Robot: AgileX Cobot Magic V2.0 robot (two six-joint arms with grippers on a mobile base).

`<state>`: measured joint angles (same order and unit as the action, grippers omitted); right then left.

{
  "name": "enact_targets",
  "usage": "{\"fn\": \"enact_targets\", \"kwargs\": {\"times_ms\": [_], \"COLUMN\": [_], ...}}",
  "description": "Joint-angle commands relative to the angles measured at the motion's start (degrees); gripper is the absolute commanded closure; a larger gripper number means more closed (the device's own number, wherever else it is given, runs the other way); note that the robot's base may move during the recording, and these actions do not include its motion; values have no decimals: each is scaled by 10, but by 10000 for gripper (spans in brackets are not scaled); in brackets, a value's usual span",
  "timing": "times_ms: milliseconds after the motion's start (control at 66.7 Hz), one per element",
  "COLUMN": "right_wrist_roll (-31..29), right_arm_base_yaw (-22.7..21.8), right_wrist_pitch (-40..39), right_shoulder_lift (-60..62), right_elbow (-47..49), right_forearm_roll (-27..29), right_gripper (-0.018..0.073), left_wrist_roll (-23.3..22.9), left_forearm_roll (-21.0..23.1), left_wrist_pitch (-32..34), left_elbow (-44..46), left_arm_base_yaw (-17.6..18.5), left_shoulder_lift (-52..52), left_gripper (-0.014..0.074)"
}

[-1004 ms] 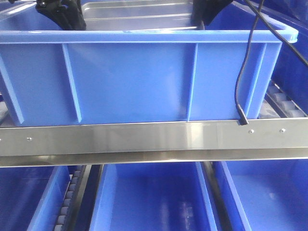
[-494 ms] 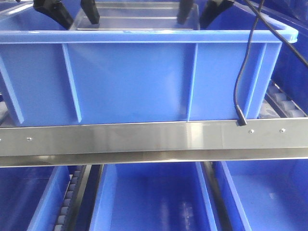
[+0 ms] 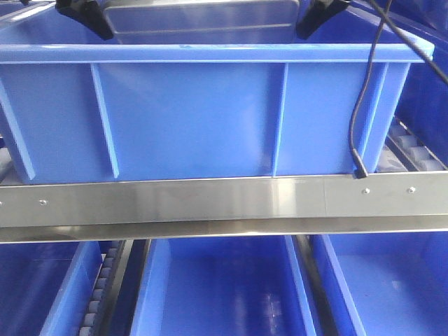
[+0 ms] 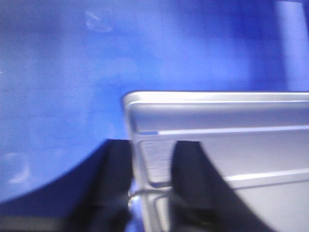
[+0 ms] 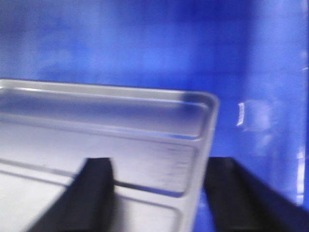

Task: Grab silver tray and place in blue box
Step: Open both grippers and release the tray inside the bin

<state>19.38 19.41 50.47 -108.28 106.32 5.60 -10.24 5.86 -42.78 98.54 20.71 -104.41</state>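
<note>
The silver tray (image 3: 203, 21) shows above the near rim of the blue box (image 3: 189, 119), inside the box's opening. Only one black finger of my left gripper (image 3: 98, 28) and of my right gripper (image 3: 308, 28) shows, at the tray's two ends. In the left wrist view my left gripper (image 4: 152, 159) straddles the tray's left rim (image 4: 135, 145), with a gap on the inner side. In the right wrist view my right gripper (image 5: 159, 179) stands wide open across the tray's right rim (image 5: 205, 145). Both wrist views are blurred.
A steel rail (image 3: 210, 199) runs across under the box. A black cable (image 3: 358, 105) hangs over the box's right end down to the rail. Below are more blue crates (image 3: 217, 294). Conveyor rollers (image 3: 413, 150) lie to the right.
A second ago the fingers were down on the tray; half a second ago all four showed. Now the inner fingers no longer show, the tray looks wider, and the cable has shifted right.
</note>
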Motion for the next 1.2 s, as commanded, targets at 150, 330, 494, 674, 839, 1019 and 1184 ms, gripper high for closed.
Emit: {"fn": "enact_targets", "kwargs": {"times_ms": [150,330,494,674,839,1019,1184], "right_wrist_roll": [-8,-8,-8,-8,-15,-19,-19], "right_arm_base_yaw": [1,0,-8,-19,-22,-22,-22], "right_wrist_pitch": [-53,-50,-48,-44,-44,-37,-21], "right_shoulder_lift": [33,33,33,33,33,33,33], "right_elbow": [24,24,24,24,24,24,24], "right_forearm_roll": [3,-2,-5,-5,-7,-7,-7], "right_gripper": [492,494,494,492,452,85,114], "left_wrist_roll": [-5,-5,-5,-5,-5,-5,-5], "left_forearm_roll": [-32,-59,-52,-51,-42,-30,-13], "left_wrist_pitch": [28,10,10,-21,-24,-2,-1], "left_elbow": [21,21,22,22,22,22,22], "left_arm_base_yaw": [2,2,-13,-35,-44,-44,-44], "left_shoulder_lift": [31,31,32,34,42,51,54], "left_gripper": [606,606,606,606,606,606,606]}}
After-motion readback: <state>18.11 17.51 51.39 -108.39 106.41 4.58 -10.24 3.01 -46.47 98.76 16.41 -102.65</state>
